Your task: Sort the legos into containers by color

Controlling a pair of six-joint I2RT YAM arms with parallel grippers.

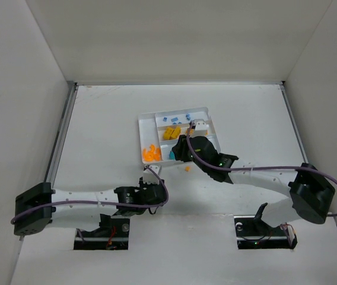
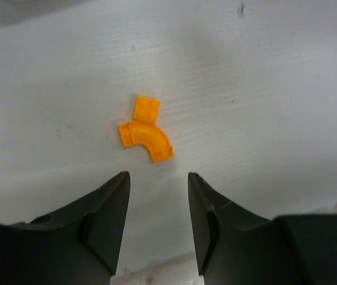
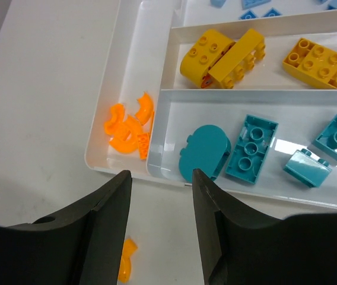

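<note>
The white tray (image 1: 146,126) holds the sorted legos. Orange curved pieces (image 3: 127,127) lie in its narrow side section, yellow bricks (image 3: 228,56) in the middle section, teal bricks (image 3: 251,148) in the near section, and light blue pieces (image 3: 257,13) in the far one. My right gripper (image 3: 161,175) hangs open and empty over the tray's near rim (image 3: 100,161), with a loose orange piece (image 3: 126,261) on the table beneath its left finger. My left gripper (image 2: 158,178) is open and empty just short of an orange curved piece (image 2: 148,138) and a small orange square (image 2: 147,108) on the table.
From above, the left gripper (image 1: 152,183) sits near the tray's front left corner and the right gripper (image 1: 182,153) over its front edge. A loose orange piece (image 1: 187,168) lies between them. White walls enclose the table on three sides.
</note>
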